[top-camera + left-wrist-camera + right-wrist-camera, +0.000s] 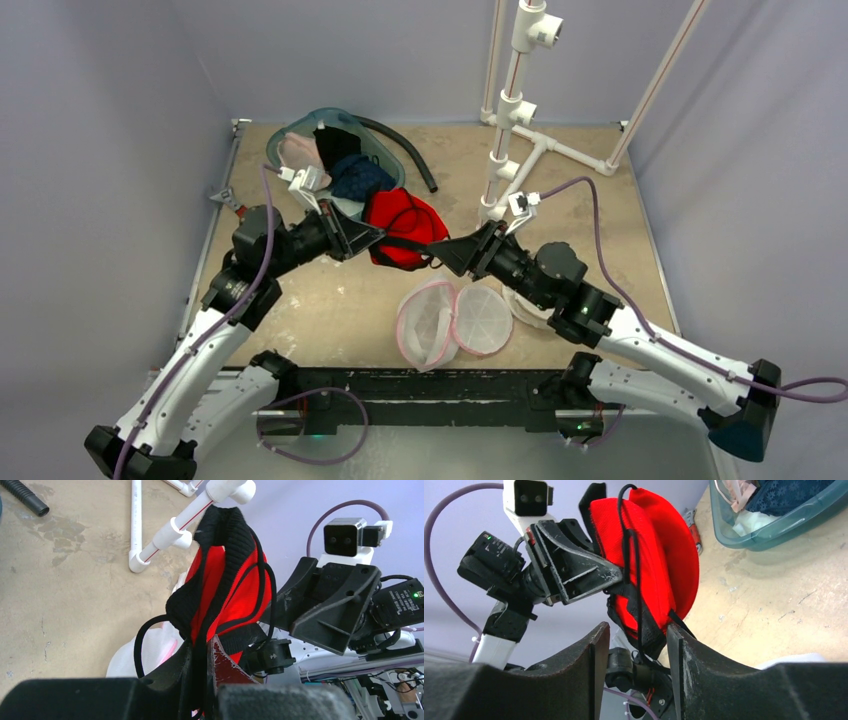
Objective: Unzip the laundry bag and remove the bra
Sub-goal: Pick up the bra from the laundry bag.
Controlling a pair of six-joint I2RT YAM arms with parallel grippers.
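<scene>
bra [400,228]: red, black trim and straps, out of the bag, held in the air between the two arms above mid-table. left gripper [372,240] is clamped on it; the left wrist view shows the fingers pinched together on the black band at the bra's lower edge [201,652], cup standing up above them, one strap looping down to the side. right gripper [452,250] sits at the bra's other side. Top view can't resolve its jaws, but the right wrist view [634,630] shows the fingers clearly apart, with the bra's lower band and straps hanging in the gap. Can't tell if either pad touches fabric. The same view shows the left gripper [616,577] side-on, tips buried in the bra's edge. laundry bag [455,320]: white mesh, pink edging, lying open and flat on the table [330,300] near the front edge, below and apart from the bra. Only a corner of it shows in the left wrist view [125,655], under the bra. Behind: clear bin [385,150] of clothes at back left, black hose [405,150] just beside it, white PVC rack [515,110] at back right.
</scene>
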